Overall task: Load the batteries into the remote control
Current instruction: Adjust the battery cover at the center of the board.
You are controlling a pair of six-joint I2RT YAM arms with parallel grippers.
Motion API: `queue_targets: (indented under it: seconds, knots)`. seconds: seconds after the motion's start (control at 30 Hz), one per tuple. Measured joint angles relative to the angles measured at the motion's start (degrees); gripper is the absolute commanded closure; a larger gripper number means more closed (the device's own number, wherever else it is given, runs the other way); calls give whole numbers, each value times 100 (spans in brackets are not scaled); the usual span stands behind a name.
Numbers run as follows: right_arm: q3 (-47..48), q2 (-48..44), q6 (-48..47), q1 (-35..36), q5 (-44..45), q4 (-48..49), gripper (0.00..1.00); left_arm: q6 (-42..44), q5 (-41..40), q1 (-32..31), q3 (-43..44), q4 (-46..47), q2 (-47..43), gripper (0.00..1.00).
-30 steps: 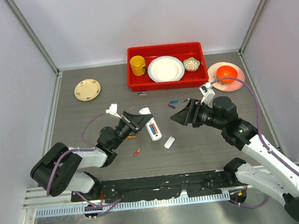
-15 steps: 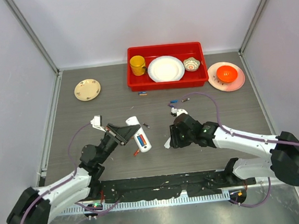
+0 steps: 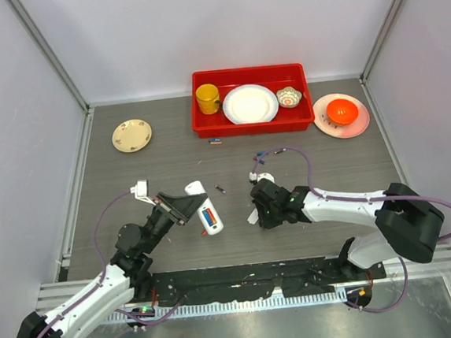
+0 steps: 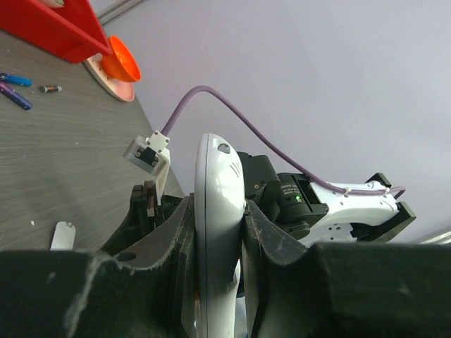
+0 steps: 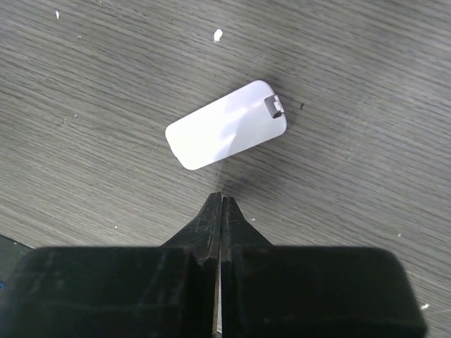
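The left claw [image 4: 219, 232] pinches the one remote control [image 4: 217, 169] by its front and back faces. The right claw [image 5: 220, 204] is pressed together and empty, its tip just short of the white battery cover lying flat ahead of it. Three loose batteries [image 4: 14, 79] lie well beyond the left claw: one blue, one purple, one dark.

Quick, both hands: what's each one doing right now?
Left hand: closed, holding the remote.
Right hand: closed, empty; the white cover lies on the table just past its tips.
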Motion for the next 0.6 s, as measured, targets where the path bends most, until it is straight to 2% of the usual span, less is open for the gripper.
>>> queue_targets:
  seconds: [0.6]
  knots:
    - [374,800,98,26,179,719,99,4,-13,0,-13,-33,83,100]
